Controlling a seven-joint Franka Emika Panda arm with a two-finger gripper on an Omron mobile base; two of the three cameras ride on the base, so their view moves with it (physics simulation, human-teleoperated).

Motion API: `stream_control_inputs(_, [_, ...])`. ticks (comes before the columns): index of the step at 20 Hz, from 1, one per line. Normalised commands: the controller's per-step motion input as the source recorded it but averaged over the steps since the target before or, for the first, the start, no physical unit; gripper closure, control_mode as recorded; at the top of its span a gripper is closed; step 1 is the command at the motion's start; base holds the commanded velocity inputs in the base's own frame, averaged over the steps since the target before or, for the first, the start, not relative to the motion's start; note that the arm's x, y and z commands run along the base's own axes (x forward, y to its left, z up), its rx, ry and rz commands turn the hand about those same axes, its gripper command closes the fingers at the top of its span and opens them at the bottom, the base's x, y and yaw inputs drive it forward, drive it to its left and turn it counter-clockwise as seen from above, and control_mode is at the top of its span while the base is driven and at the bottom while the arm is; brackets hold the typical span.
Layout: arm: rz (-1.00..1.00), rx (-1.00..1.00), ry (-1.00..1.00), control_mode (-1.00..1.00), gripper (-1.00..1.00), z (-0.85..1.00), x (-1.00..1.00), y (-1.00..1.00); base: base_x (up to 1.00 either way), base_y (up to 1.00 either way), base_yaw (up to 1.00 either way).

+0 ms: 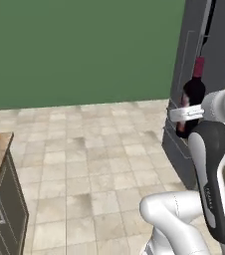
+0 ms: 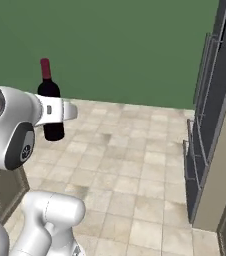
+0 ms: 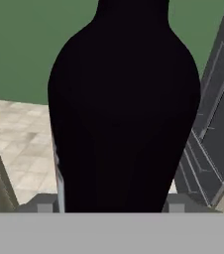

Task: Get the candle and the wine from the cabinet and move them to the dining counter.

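Raised end effector (image 2: 55, 112) grips upright wine (image 2: 50, 102) above floor.

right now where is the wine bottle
The wine is held upright in the gripper, up off the tiled floor, in front of the green wall; it's at the left of the right base view.
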Motion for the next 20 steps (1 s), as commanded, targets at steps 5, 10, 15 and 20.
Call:
stream_control_inputs(5, [0.0, 0.0, 0.0, 1.0, 1.0, 0.0, 0.0, 0.0, 0.0, -0.34, 0.78])
stream_control_inputs(10, [0.0, 0.0, 0.0, 1.0, 1.0, 0.0, 0.0, 0.0, 0.0, -0.35, 0.77])
stream_control_inputs(15, [0.0, 0.0, 0.0, 1.0, 1.0, 0.0, 0.0, 0.0, 0.0, -0.33, 0.76])
stream_control_inputs(20, [0.0, 0.0, 0.0, 1.0, 1.0, 0.0, 0.0, 0.0, 0.0, -0.32, 0.77])
